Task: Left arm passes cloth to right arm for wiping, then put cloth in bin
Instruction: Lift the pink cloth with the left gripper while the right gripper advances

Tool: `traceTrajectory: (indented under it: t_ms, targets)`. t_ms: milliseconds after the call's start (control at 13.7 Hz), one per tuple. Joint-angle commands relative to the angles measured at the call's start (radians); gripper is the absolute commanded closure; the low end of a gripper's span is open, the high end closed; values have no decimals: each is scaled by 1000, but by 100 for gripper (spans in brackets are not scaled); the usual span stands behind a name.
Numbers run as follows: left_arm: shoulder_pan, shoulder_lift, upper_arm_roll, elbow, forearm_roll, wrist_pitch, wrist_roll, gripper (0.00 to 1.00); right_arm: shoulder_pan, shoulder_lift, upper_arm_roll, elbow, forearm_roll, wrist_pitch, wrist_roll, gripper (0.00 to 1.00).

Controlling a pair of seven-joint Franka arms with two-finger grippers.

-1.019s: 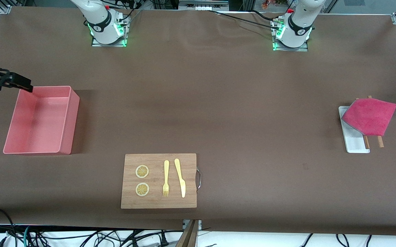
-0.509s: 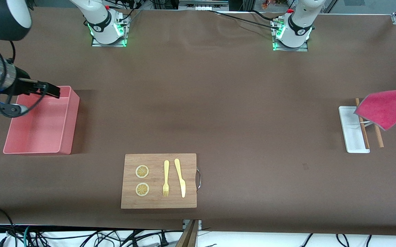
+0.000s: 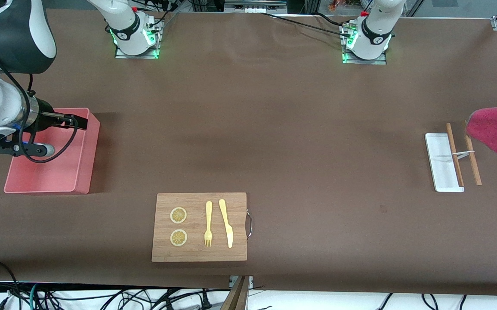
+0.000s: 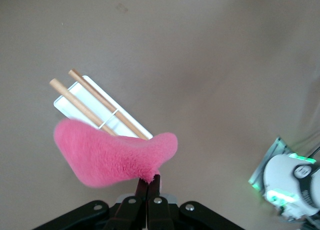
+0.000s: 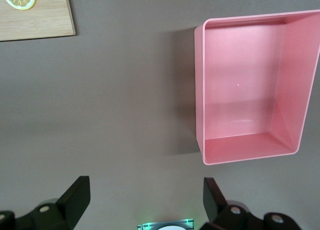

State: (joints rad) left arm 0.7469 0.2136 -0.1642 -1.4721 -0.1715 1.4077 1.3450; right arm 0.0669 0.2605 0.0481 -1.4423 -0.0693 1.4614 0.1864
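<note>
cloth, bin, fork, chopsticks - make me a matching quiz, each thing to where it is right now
Things:
1. cloth
2. bin
3. fork
4. chopsticks

Places:
A. lying partly across the white tray
B. on the wooden board
C. hanging in the air from the shut left gripper
D. under the open right gripper

Pairs: 1-C, 2-D, 3-B, 4-A

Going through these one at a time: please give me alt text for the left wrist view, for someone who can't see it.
The left gripper, its fingers shut, holds a fuzzy magenta cloth by one edge in the air above the brown table. Under the cloth lie a small white tray and two wooden sticks joined by a thin band. A robot base with a green light shows at one edge.
</note>
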Motion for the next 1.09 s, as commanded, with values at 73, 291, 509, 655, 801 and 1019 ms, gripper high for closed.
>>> traceTrajectory:
  t_ms: [73,291,509,655,801,1019]
  targets:
    - [-87,-75,-79,-22,55,-45,-333,100,-10,22,1,13,54,0,-1,0]
    - [-87,-79,-275,4,75,-61,-675,100,-2,58,1,11,141,52,13,0]
    - [-96,-69,-450,6,78,-52,-991,100,7,80,6,10,161,89,62,0]
    - [-150,-59,-504,6,61,-36,-1172,100,16,91,12,10,228,111,155,0]
    - [-246,-25,-506,7,20,6,-1343,100,37,105,27,10,275,148,262,0]
    - [-384,18,-506,6,-16,161,-1564,100,39,123,93,8,305,227,434,0]
